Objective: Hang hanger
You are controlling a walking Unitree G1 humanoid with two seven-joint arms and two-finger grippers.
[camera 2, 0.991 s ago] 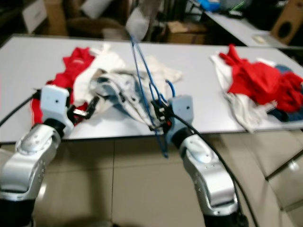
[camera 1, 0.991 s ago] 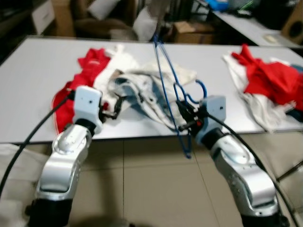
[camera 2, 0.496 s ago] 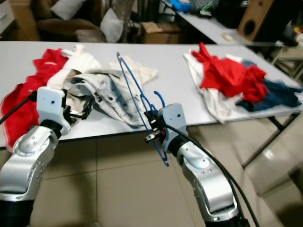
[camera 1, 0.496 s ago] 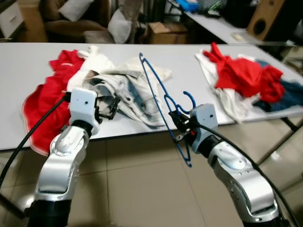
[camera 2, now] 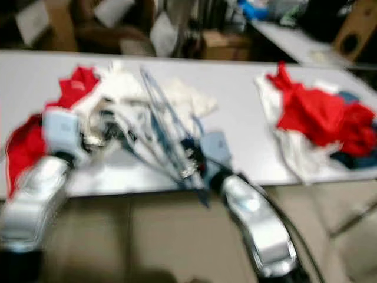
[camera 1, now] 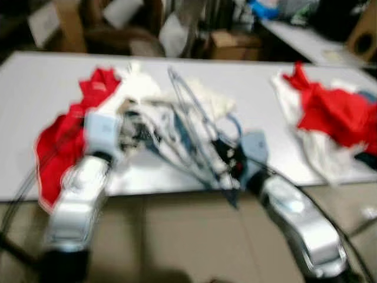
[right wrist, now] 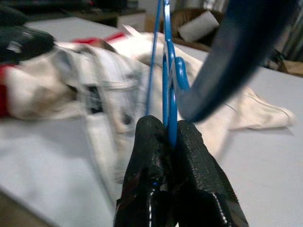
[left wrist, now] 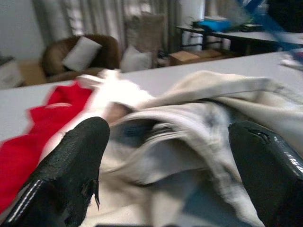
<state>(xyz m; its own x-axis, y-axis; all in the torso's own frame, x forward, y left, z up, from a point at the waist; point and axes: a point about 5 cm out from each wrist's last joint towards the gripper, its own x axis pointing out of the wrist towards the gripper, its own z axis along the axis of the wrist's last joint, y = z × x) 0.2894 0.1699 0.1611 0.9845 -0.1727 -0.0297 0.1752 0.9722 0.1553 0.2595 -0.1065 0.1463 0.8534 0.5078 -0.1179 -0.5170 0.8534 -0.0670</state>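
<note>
A blue wire hanger [camera 1: 189, 115] stands tilted over the table's front edge, its hook near my right wrist. My right gripper [camera 1: 228, 158] is shut on it; in the right wrist view the two black fingers [right wrist: 151, 156] pinch the blue wire [right wrist: 167, 90] just below the hook. My left gripper [camera 1: 133, 127] is open at the table edge, facing a crumpled white and grey garment [left wrist: 199, 137]. Its fingers [left wrist: 71, 165] stand wide apart with nothing between them. Both eye views are blurred.
The grey table [camera 1: 35, 82] carries a red garment [camera 1: 62, 138] at the left and a pile of red, white and blue clothes [camera 1: 333, 115] at the right. Beige floor tiles [camera 1: 177, 236] lie before the table. Armchairs, cushions and boxes stand behind it.
The whole picture has shifted and blurred, so the camera moved. My right gripper still holds the hanger, and the left gripper stays open by the garment.
</note>
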